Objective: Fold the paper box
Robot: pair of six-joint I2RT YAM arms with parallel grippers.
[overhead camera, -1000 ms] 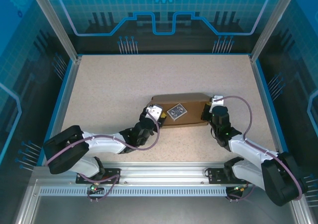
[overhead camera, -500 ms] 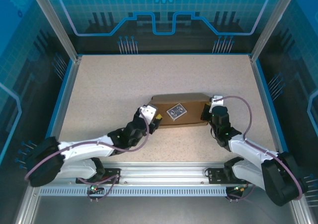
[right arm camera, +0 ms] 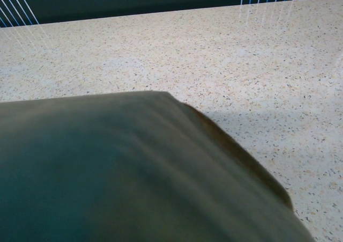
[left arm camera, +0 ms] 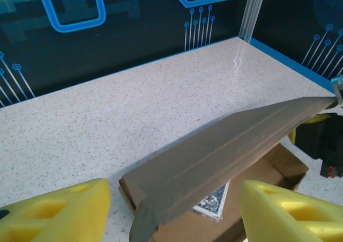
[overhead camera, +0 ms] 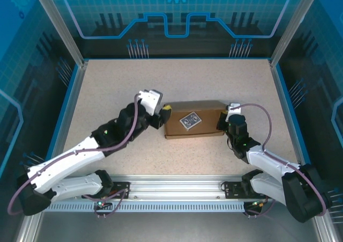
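Speckled worktop [overhead camera: 107, 86], enclosed by blue-lit panels. Left end effector [overhead camera: 164, 117]: yellow fingers [left arm camera: 59, 212] apart, gripping nothing, just beside the left end of the paper box [overhead camera: 206, 125]. Right end effector [overhead camera: 221, 122]: fingers together, against the box's right end; a pinch on the cardboard cannot be confirmed. The box lies mid-worktop, its lid flap tilted up, with 1 blue-patterned card pack [overhead camera: 190, 119] inside.

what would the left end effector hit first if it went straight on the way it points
Probably the paper box: the open left end effector points at its left end, with the raised lid flap ahead. Flap or wall first is unclear.
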